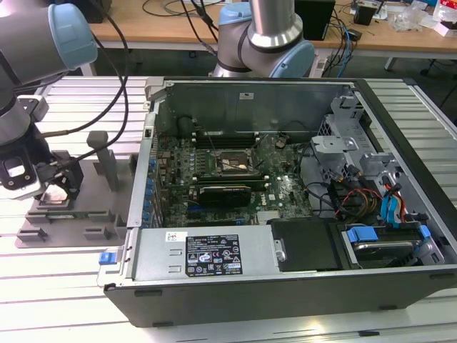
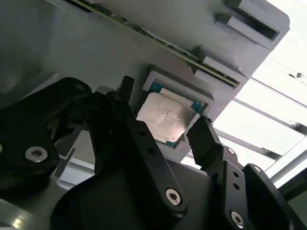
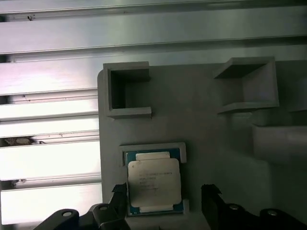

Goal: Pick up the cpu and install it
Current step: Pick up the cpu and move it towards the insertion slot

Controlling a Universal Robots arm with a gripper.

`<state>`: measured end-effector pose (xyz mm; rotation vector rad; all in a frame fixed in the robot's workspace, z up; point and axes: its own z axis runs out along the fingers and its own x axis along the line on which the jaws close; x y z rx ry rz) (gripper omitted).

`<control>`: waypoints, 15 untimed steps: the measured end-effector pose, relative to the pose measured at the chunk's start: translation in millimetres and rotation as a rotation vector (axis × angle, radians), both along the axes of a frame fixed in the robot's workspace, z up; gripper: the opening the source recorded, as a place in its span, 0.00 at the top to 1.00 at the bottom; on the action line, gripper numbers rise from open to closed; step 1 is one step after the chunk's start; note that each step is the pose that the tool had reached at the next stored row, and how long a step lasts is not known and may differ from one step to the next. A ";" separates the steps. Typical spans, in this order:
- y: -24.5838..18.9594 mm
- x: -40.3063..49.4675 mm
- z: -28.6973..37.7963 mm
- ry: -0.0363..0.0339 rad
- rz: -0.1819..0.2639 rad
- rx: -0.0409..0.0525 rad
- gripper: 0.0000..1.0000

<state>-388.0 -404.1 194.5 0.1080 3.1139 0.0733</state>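
The cpu (image 3: 154, 182), a flat silver square with a thin dark rim, lies in a shallow recess of the grey tray (image 3: 206, 139). In the second wrist view the cpu (image 2: 165, 117) sits between two black fingertips (image 2: 204, 134) that flank it, with a visible gap on one side. My gripper (image 3: 164, 192) is open and low over the chip, nothing lifted. In the exterior view my gripper (image 1: 57, 187) hangs over the tray (image 1: 93, 209) at the exterior view's left, with the cpu (image 1: 53, 198) just beneath it. The black socket frame (image 1: 228, 164) sits on the motherboard inside the case.
An open computer case (image 1: 285, 279) stands at the exterior view's right of the tray, its side wall (image 1: 139, 186) close to it. Upright grey blocks (image 1: 107, 161) rise from the tray. Another arm's base (image 1: 264, 36) stands behind the case. The table (image 1: 57, 293) is slatted aluminium.
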 end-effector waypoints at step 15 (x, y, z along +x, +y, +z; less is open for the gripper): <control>7.0 -2.4 -6.1 -0.0003 0.102 0.0069 0.28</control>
